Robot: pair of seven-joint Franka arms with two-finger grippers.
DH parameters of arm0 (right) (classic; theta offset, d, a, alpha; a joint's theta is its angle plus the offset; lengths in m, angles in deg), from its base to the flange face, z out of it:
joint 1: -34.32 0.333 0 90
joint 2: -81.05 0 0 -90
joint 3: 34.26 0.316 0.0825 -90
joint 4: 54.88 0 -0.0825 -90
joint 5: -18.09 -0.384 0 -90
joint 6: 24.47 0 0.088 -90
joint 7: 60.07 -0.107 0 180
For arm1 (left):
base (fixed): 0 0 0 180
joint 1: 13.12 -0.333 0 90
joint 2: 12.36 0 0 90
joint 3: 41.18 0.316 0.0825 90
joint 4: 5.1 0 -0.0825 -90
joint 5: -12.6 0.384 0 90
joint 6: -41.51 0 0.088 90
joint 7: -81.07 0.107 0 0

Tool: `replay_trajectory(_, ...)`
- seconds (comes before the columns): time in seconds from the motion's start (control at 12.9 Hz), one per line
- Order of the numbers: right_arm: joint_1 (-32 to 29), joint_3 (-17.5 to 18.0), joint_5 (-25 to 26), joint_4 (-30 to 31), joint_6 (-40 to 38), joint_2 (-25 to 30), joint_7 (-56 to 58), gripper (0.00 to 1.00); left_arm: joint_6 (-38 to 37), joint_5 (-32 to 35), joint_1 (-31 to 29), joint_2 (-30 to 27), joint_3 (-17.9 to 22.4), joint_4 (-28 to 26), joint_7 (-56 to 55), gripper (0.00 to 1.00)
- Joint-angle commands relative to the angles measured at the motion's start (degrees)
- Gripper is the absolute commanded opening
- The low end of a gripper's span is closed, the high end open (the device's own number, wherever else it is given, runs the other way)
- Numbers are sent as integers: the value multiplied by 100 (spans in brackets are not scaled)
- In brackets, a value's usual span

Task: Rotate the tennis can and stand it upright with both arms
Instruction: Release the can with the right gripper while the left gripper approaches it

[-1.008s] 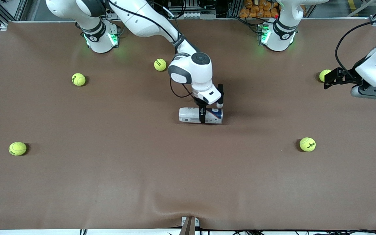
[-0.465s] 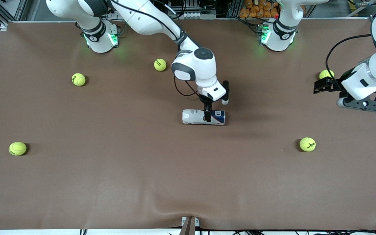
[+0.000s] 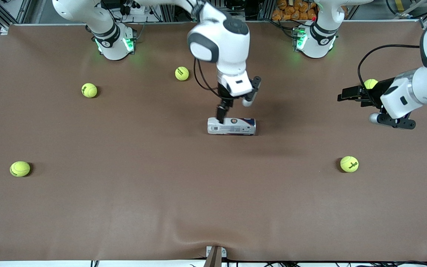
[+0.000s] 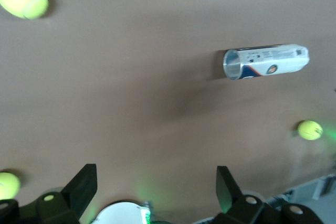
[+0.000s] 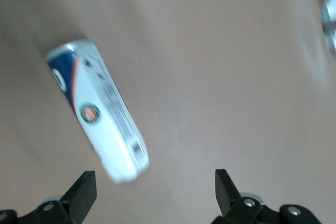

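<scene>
Now the can [image 3: 231, 126] lies flat mid-table, long axis crossways, well below the right gripper's [image 3: 221, 113] open, empty fingers, while the left gripper [image 3: 348, 93], also open, hovers well apart.

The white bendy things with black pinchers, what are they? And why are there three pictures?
They are two robot arms at a brown table. One picture looks down from a high camera; the other two come from cameras on each arm's wrist. The tennis can lies on its side in the middle, with five yellow tennis balls scattered around. The right arm's tool hangs open high above the can, holding nothing. The left arm's tool is open too, up in the air at its own end of the table, beside a ball. The can is not standing yet.
</scene>
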Motion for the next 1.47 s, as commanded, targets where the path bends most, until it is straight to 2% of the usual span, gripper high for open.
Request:
replay_trajectory(0.0,-368,-8,-190,199,-1200,745,-619,100,-191,-162,-117,107,-21,144,145,100)
replay_trajectory(0.31,-1833,-17,-190,112,-2768,1749,-638,100,-226,-680,-117,493,-30,48,355,100)
replay_trajectory(0.47,-2598,-17,-120,-247,-3523,1838,-559,100,-279,-1345,-126,634,-30,-302,663,100)
replay_trajectory(0.62,-3031,-25,-59,-390,-4149,1960,-550,100,-226,-1891,-178,687,-21,-715,1023,100)
replay_trajectory(0.78,-3583,-17,-216,-398,-4125,2206,-559,100,-51,-2331,-450,652,-21,-1216,1409,100)
replay_trajectory(1.01,-4682,1,-1102,-320,-4001,2497,-480,100,624,-2911,-495,547,-21,-2060,1866,100)
replay_trajectory(1.16,-5087,1,-1130,-22,-3932,2681,1,100,1134,-3420,-460,590,-30,-2543,2366,100)
replay_trajectory(1.32,-5361,-16,-1428,382,-3791,3023,74,100,1303,-4035,-312,791,-48,-2695,2667,100)
replay_trajectory(1.4,-5492,-8,-1482,810,-3495,3329,100,100,1425,-4273,-241,949,-56,-2695,2903,100)
